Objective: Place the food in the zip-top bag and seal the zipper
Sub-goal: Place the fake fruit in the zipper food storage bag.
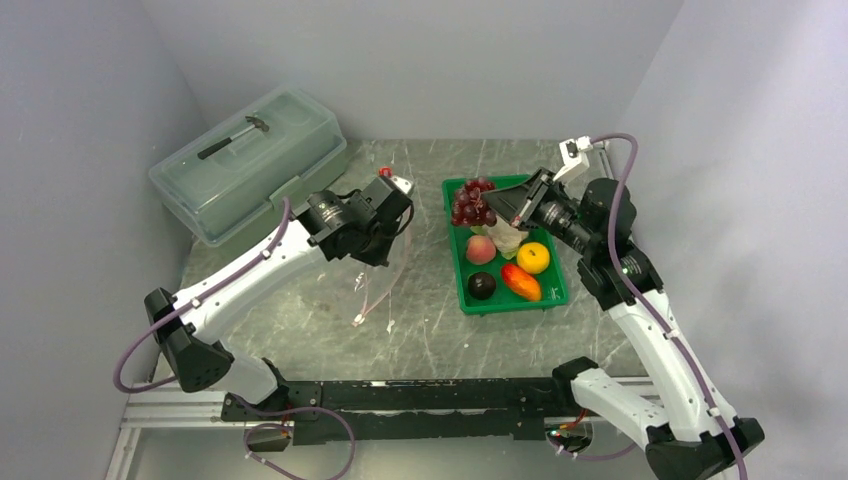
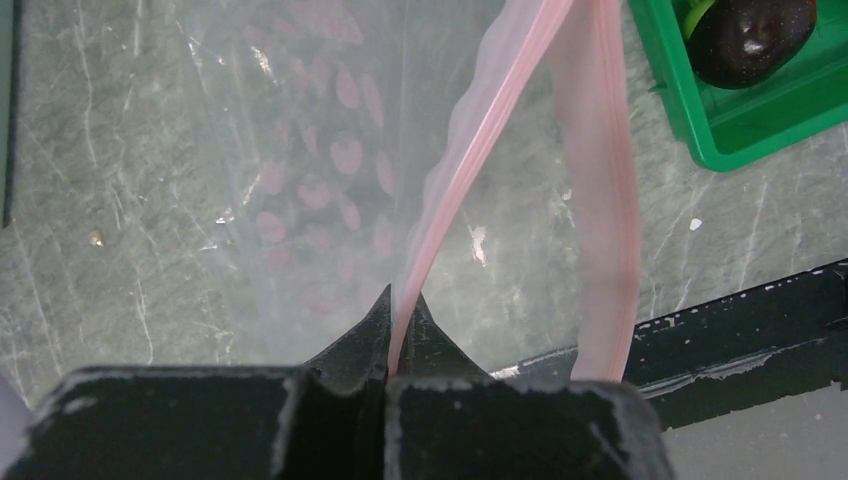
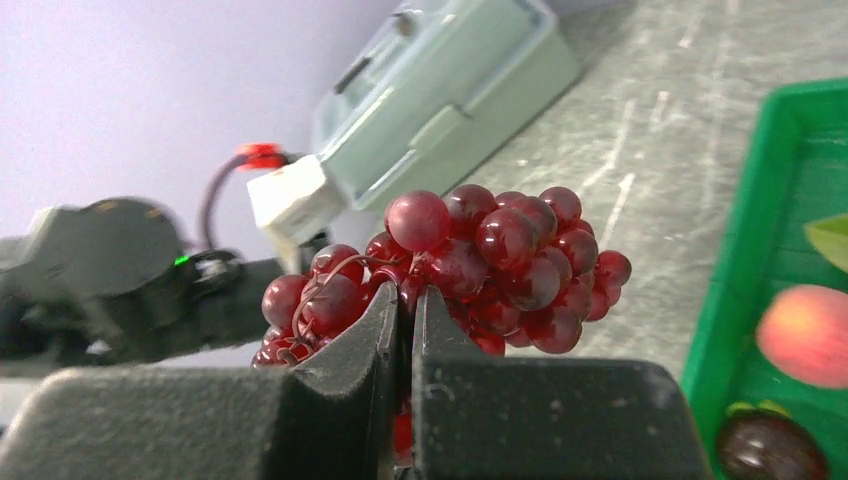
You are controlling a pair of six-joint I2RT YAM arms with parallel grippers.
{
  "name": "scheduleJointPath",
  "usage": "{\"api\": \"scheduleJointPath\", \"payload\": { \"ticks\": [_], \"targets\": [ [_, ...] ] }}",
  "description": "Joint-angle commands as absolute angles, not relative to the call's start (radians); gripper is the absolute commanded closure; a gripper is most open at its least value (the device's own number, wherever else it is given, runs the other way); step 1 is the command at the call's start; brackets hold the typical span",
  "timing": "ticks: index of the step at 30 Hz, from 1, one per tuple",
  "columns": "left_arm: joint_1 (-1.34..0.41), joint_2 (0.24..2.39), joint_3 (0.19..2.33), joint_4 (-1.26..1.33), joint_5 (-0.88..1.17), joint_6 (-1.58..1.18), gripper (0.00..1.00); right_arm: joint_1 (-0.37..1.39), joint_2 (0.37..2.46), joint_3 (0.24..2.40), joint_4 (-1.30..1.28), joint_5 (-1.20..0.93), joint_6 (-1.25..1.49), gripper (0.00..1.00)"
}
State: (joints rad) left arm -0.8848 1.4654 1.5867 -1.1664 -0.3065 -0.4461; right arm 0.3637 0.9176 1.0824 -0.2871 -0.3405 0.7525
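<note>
My left gripper (image 1: 380, 252) (image 2: 403, 298) is shut on one pink lip of the zipper (image 2: 480, 130), holding the clear zip-top bag (image 1: 375, 292) (image 2: 300, 180) up off the table. The other lip (image 2: 605, 200) hangs apart from it, so the mouth gapes. My right gripper (image 1: 489, 207) (image 3: 406, 295) is shut on the dark red grape bunch (image 1: 472, 203) (image 3: 500, 250), lifted over the far left corner of the green tray (image 1: 462, 285) (image 3: 740, 270). In the tray lie the peach (image 1: 480, 249) (image 3: 805, 335), plum (image 1: 482, 286) (image 2: 750, 35), orange (image 1: 533, 257), pepper (image 1: 520, 282) and cauliflower (image 1: 507, 238).
A large translucent lidded box (image 1: 250, 160) (image 3: 450, 90) stands at the back left. The black base rail (image 1: 400, 395) (image 2: 740, 330) runs along the near edge. Grey walls close in on both sides and the back.
</note>
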Motion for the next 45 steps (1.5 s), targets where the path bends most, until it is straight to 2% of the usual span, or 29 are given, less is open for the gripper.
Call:
{"api": "scheduleJointPath", "payload": {
  "ticks": [1, 6, 15, 29, 45],
  "targets": [
    [-0.881, 1.482, 1.623, -1.134, -0.266, -0.435, 1.00, 0.369, 0.856, 1.082, -0.094, -0.510, 0.821, 1.00],
    [-0.870, 1.484, 1.615, -1.101, -0.230, -0.436, 1.00, 0.371, 0.836, 1.092, -0.009, -0.616, 0.886, 1.00],
    [-0.861, 1.488, 1.639, -1.091, -0.180, -0.442, 1.00, 0.419, 0.812, 1.070, 0.127, -0.672, 0.982, 1.00],
    [-0.849, 1.466, 1.659, -1.076, -0.084, -0.449, 1.00, 0.675, 0.869, 1.055, 0.207, -0.548, 0.939, 1.00],
    [-0.845, 1.415, 1.669, -1.077, 0.043, -0.455, 1.00, 0.707, 0.879, 0.995, 0.305, -0.538, 0.956, 1.00]
  ]
}}
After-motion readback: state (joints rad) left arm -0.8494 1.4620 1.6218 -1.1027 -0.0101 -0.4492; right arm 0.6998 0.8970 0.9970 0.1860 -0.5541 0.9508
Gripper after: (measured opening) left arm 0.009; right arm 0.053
